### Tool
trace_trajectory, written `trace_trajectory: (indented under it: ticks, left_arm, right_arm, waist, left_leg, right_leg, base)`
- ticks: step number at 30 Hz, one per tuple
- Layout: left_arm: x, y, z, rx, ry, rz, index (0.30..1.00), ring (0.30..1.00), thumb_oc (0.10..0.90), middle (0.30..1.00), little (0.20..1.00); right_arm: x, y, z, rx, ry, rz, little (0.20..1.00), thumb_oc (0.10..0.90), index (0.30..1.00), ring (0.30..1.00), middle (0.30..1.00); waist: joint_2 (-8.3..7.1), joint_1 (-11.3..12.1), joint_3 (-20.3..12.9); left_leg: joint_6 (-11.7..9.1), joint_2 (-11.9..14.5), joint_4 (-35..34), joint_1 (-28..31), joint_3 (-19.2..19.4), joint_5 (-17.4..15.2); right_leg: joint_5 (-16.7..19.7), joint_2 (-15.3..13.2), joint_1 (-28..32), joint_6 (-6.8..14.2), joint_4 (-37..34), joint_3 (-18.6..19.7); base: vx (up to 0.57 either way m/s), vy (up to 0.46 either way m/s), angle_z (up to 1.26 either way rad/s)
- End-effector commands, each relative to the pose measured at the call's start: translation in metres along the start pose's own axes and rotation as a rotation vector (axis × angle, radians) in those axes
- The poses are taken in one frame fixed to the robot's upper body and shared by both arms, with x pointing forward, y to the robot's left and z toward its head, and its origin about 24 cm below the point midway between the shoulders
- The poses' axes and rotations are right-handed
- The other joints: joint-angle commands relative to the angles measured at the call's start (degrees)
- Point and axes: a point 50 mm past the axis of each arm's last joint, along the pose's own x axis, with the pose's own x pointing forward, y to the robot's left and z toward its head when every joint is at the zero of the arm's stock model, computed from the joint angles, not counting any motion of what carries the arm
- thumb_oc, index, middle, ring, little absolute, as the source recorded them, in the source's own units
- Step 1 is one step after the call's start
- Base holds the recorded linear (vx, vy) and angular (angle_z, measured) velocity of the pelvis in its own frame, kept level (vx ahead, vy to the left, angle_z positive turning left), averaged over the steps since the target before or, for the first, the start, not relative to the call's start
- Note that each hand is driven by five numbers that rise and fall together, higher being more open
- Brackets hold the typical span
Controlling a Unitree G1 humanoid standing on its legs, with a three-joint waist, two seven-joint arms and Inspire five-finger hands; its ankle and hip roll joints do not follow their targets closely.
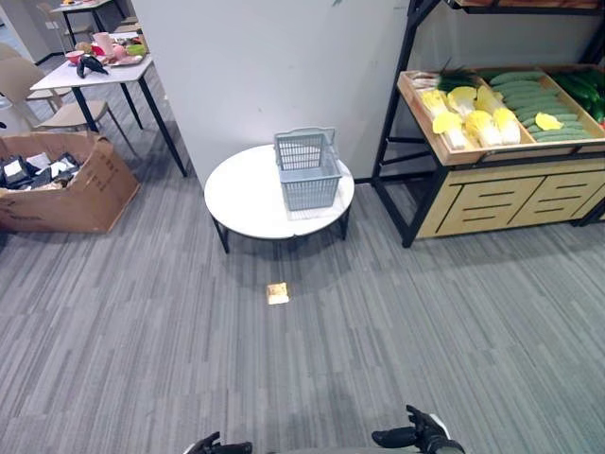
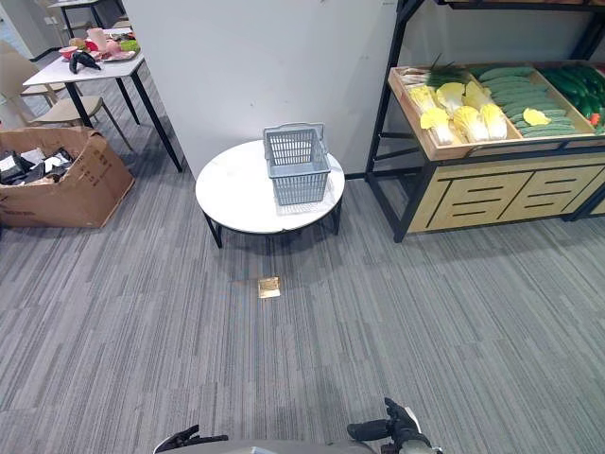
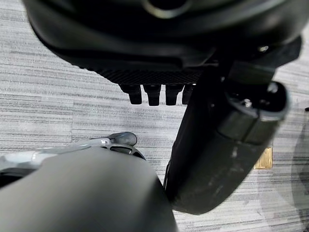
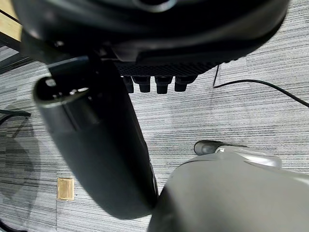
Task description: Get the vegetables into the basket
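In the left eye view a grey basket (image 1: 307, 168) stands on a round white worktop (image 1: 248, 197) against the white wall, a little toward the worktop's right side. To the right of it a wooden shelf stand (image 1: 501, 180) carries the vegetables: yellow-white cabbages (image 1: 470, 115) in the nearer compartment and green cucumbers (image 1: 535, 102) in the one beside it. Both lie well apart from the basket and far from either robot hand. The left robot hand (image 1: 216, 445) and the right robot hand (image 1: 416, 436) show at the bottom edge, high over the grey carpet, holding nothing. A small yellowish tag (image 1: 277, 293) lies on the floor between the hands and the worktop. At far left sit a cardboard box (image 1: 66, 184) and a side table (image 1: 93, 68) with mixed things on it.

The right eye view gives the same layout; here a bit of red (image 2: 594, 119) shows at the right end of the cucumbers.

The left wrist view shows what the head views cannot: the left robot hand's fingers (image 3: 151, 94) straight in a row, thumb apart, empty, with carpet and the floor tag past them.

The right wrist view shows the right robot hand's fingers (image 4: 154, 84) likewise straight and empty, thumb spread, above the carpet.
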Motion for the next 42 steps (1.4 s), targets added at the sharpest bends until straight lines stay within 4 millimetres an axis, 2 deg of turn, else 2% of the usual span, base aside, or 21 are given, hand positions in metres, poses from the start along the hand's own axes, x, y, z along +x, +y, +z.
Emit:
trace_trajectory:
  ticks: [1, 7, 13, 22, 28, 29, 34, 38, 42]
  left_arm:
    - [0.001, -0.026, -0.001, 0.039, 0.002, -0.096, 1.000, 1.000, 0.900, 1.000, 1.000]
    - [0.001, -0.027, 0.005, -0.003, -0.020, -0.110, 1.000, 1.000, 0.900, 1.000, 1.000]
    - [0.001, -0.030, 0.003, -0.034, -0.008, -0.096, 1.000, 1.000, 0.900, 1.000, 1.000]
    - [0.002, -0.034, 0.007, 0.003, -0.026, -0.100, 1.000, 1.000, 0.900, 1.000, 1.000]
    - [0.002, -0.035, 0.013, 0.034, -0.048, -0.116, 1.000, 1.000, 0.900, 1.000, 1.000]
    - [0.002, -0.036, 0.014, 0.025, -0.049, -0.119, 1.000, 1.000, 0.900, 1.000, 1.000]
    - [0.002, -0.037, 0.013, 0.026, -0.043, -0.085, 1.000, 1.000, 0.900, 1.000, 1.000]
    - [0.003, -0.039, 0.021, 0.021, -0.070, -0.090, 1.000, 1.000, 0.900, 1.000, 1.000]
    - [0.004, -0.033, 0.033, -0.001, -0.113, -0.061, 1.000, 1.000, 0.900, 1.000, 1.000]
  right_arm:
    - [0.000, 0.018, -0.002, -0.019, 0.025, 0.059, 1.000, 0.900, 1.000, 1.000, 1.000]
    - [0.001, 0.016, 0.002, -0.011, 0.011, 0.053, 1.000, 0.900, 1.000, 1.000, 1.000]
    - [0.001, 0.015, 0.003, -0.020, 0.002, 0.061, 1.000, 0.900, 1.000, 1.000, 1.000]
    - [0.001, 0.017, 0.016, 0.027, -0.064, 0.142, 1.000, 0.900, 1.000, 1.000, 1.000]
    - [0.002, 0.005, 0.030, -0.033, -0.131, 0.095, 1.000, 0.900, 1.000, 1.000, 1.000]
    - [0.001, 0.001, 0.040, -0.058, -0.187, 0.082, 1.000, 0.900, 1.000, 1.000, 1.000]
    - [0.002, -0.008, 0.040, -0.101, -0.179, 0.046, 1.000, 0.900, 1.000, 1.000, 1.000]
    - [0.002, -0.013, 0.043, -0.086, -0.182, 0.026, 1.000, 0.900, 1.000, 1.000, 1.000]
    - [0.002, -0.019, 0.043, -0.091, -0.177, -0.014, 1.000, 0.900, 1.000, 1.000, 1.000]
  waist:
    - [-2.29, -1.0, 1.5]
    - [-2.29, -0.6, 2.0]
    - [-1.89, -0.8, 2.0]
    - [-1.53, -1.4, 2.6]
    - [-1.07, -1.8, 3.5]
    - [-0.88, -2.3, 3.8]
    - [-0.38, -2.7, 4.0]
    - [-0.47, -2.5, 4.9]
    - [-0.88, -2.0, 6.6]
  left_leg:
    - [-5.3, 2.8, -3.1, 2.6, -2.4, 0.5]
    - [-5.3, 2.7, -3.1, 2.2, -2.9, 0.7]
    - [-5.3, 2.7, -3.1, 2.5, -2.9, 0.5]
    - [-5.7, 3.2, -3.1, 2.3, -2.7, 0.7]
    - [-6.0, 3.6, -2.9, 2.1, -2.5, 1.0]
    - [-6.2, 3.8, -2.7, 2.0, -2.3, 1.1]
    - [-6.7, 4.6, -2.2, 1.8, -1.9, 1.3]
    - [-7.2, 5.3, 0.7, 0.1, -2.7, 1.3]
    - [-8.1, 6.9, 8.4, -3.7, -4.9, 2.4]
  right_leg:
    - [7.2, -5.8, 2.2, 5.4, -8.7, -0.2]
    - [7.1, -5.9, 2.2, 5.4, -8.7, -0.5]
    - [6.9, -5.8, 2.4, 5.2, -8.7, -0.5]
    - [6.7, -5.3, 2.0, 5.0, -8.7, 0.1]
    - [6.7, -4.9, 1.7, 4.9, -8.7, 0.2]
    - [6.7, -4.7, 1.6, 4.7, -8.7, 0.5]
    - [6.6, -4.2, 1.3, 4.4, -8.7, 0.9]
    - [6.4, -3.8, 1.2, 3.9, -8.7, 0.7]
    - [5.0, -2.7, 0.7, 2.1, -6.2, 0.2]
  base:
    - [0.00, 0.000, 0.00]
    - [0.00, 0.000, 0.00]
    - [0.00, 0.000, 0.00]
    - [0.00, 0.000, 0.00]
    - [0.00, -0.005, 0.00]
    - [0.00, 0.000, 0.00]
    - [0.02, -0.038, -0.12]
    - [0.01, -0.086, -0.04]
    - [0.01, -0.131, 0.09]
